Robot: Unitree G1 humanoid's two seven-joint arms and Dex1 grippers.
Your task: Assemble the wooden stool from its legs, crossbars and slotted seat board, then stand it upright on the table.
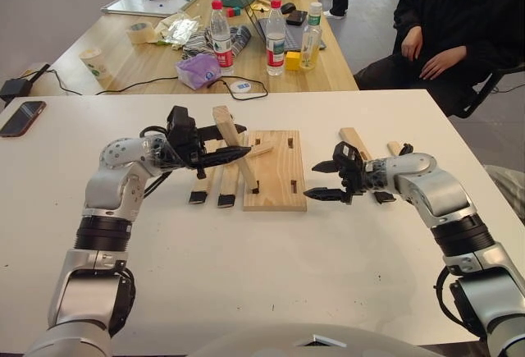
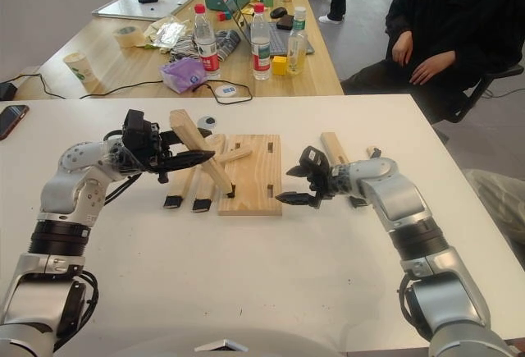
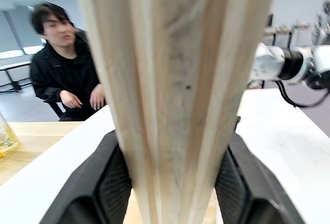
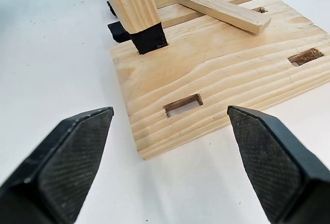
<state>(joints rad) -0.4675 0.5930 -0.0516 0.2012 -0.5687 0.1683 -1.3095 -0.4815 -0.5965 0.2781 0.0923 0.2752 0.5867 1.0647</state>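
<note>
The slotted seat board [image 1: 277,170] lies flat in the middle of the white table. My left gripper [image 1: 232,154] is shut on a wooden leg [image 1: 235,142] that stands tilted, its black-capped end [image 4: 148,37] set in a slot at the board's near left corner. In the left wrist view the leg [image 3: 175,90] sits between the black fingers [image 3: 103,185]. My right gripper [image 1: 317,181] is open just off the board's right edge, level with an empty slot [image 4: 183,104]. A crossbar [image 4: 224,11] rests across the board's far left part.
Two more legs [image 1: 215,183] lie side by side left of the board, and other wooden pieces [image 1: 354,139] lie behind my right arm. A phone [image 1: 20,117] sits at the far left. Behind is a cluttered wooden table with bottles [image 1: 276,37]; a person sits at the back right.
</note>
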